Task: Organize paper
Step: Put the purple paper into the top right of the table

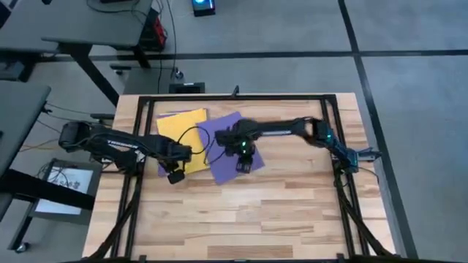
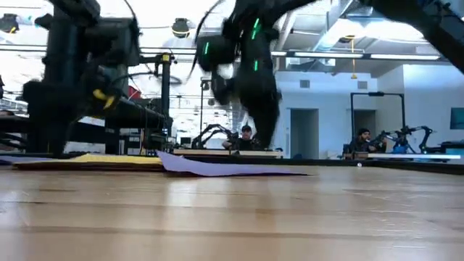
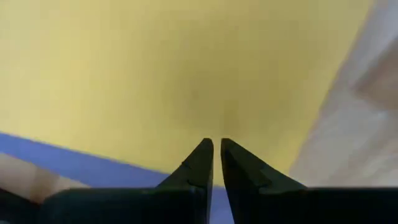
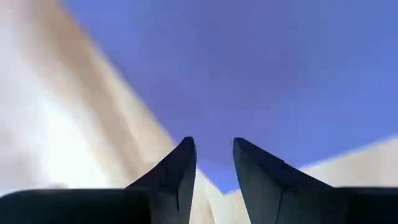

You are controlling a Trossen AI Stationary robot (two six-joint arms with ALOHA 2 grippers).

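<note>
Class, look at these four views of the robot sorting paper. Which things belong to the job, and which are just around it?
Part of the job:
- yellow sheet, under the left gripper
- purple sheet, under the right gripper

Just around:
- wooden table
- black frame on the table
- people at desks in the room behind

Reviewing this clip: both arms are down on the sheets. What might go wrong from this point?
1. The purple sheet lies skewed, overlapping the yellow sheet; dragging one may pull the other askew.
2. In the low view the purple sheet's near edge is lifted off the table, so the right gripper pressing or sliding could crease it.
3. The left gripper, fingers nearly together over the yellow sheet, may slip on the thin paper without catching it.
</note>
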